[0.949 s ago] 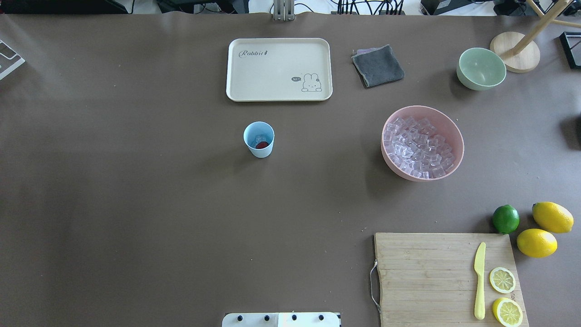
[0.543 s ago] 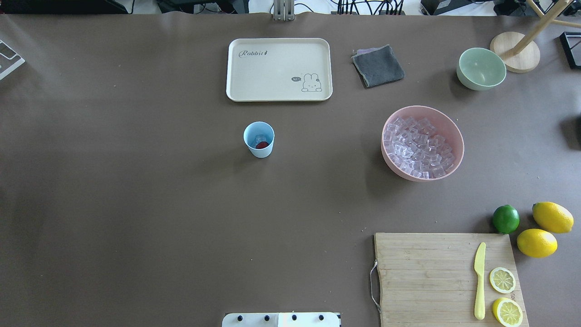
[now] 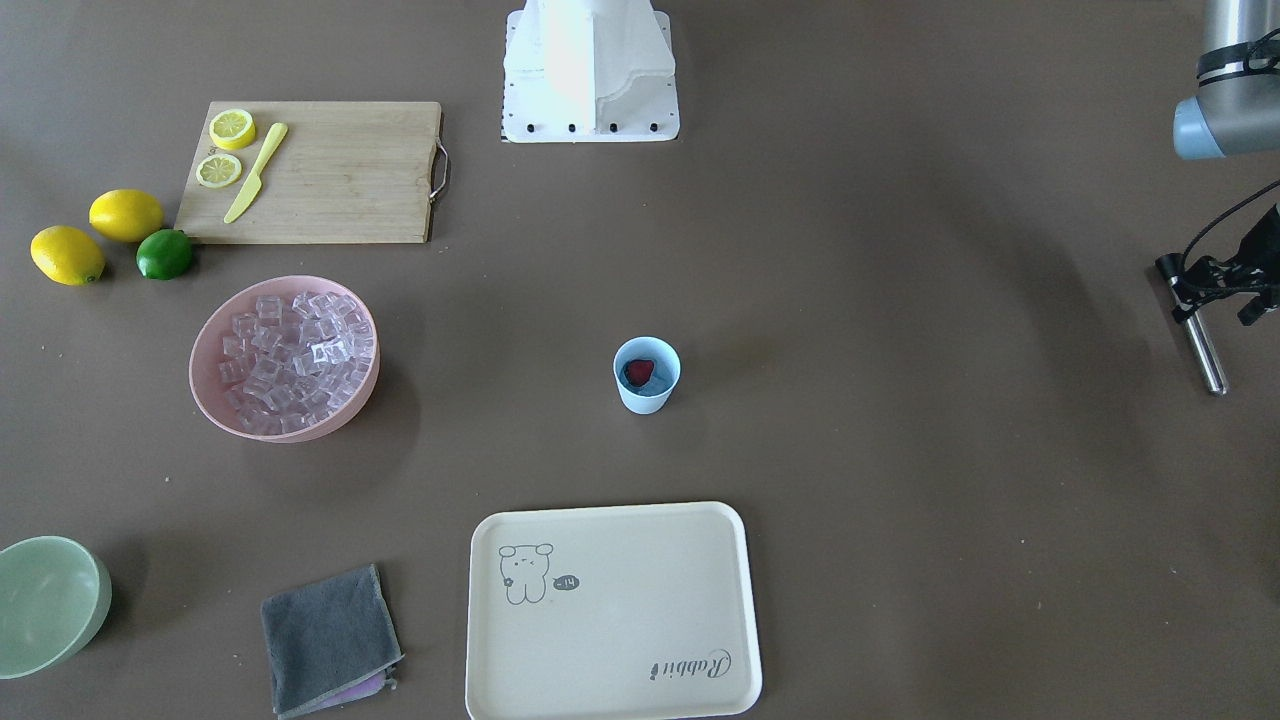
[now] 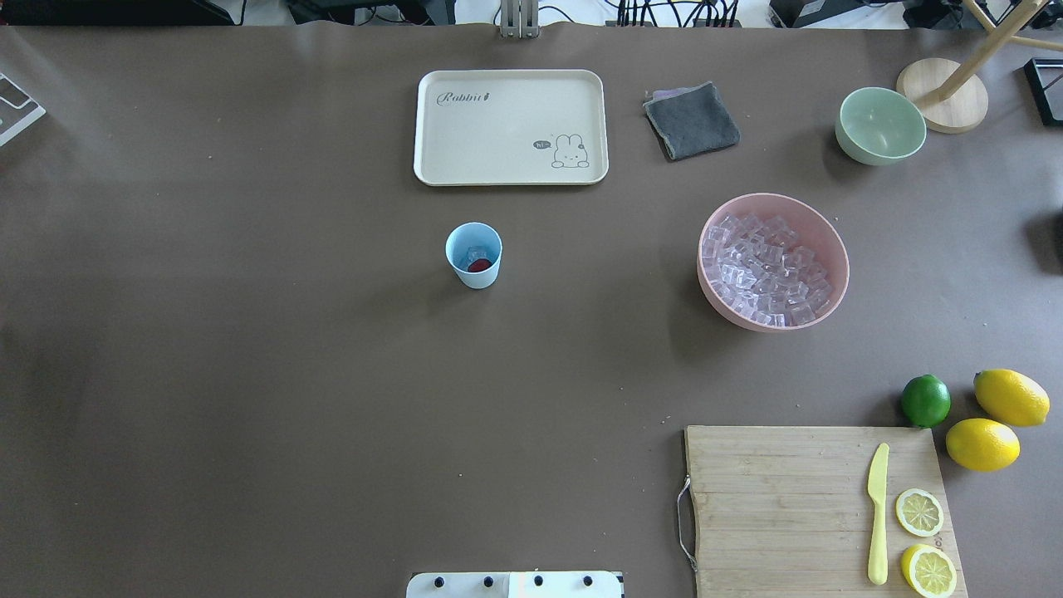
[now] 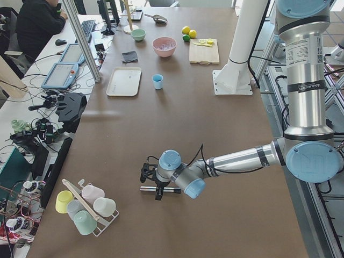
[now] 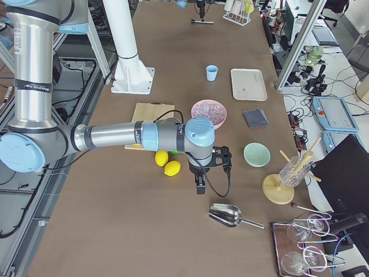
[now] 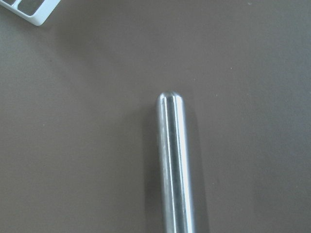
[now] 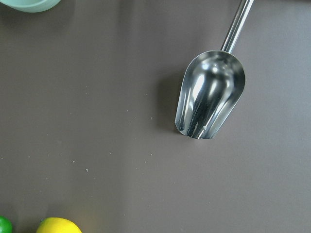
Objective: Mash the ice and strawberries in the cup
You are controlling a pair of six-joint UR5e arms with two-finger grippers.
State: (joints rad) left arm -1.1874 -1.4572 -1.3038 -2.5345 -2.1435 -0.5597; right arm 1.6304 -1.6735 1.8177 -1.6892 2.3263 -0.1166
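The light blue cup (image 4: 473,274) stands upright mid-table, also in the front view (image 3: 646,398). In it lie a red strawberry (image 4: 479,266) and a clear ice cube (image 4: 476,252). Both arms are far from it, outside the overhead view. My left gripper (image 3: 1205,300) hangs low at the table's left end, its fingers apart on either side of a metal rod (image 3: 1203,352), which shows in the left wrist view (image 7: 174,165). My right gripper (image 6: 199,183) hovers at the right end near a metal scoop (image 8: 209,97); it is open.
A pink bowl (image 4: 822,228) of ice cubes (image 4: 768,270) sits right of the cup. A cream tray (image 4: 511,126), grey cloth (image 4: 692,120) and pale green bowl (image 4: 880,124) lie behind. A cutting board (image 4: 781,507) with knife, lemons and a lime (image 4: 925,400) lies front right.
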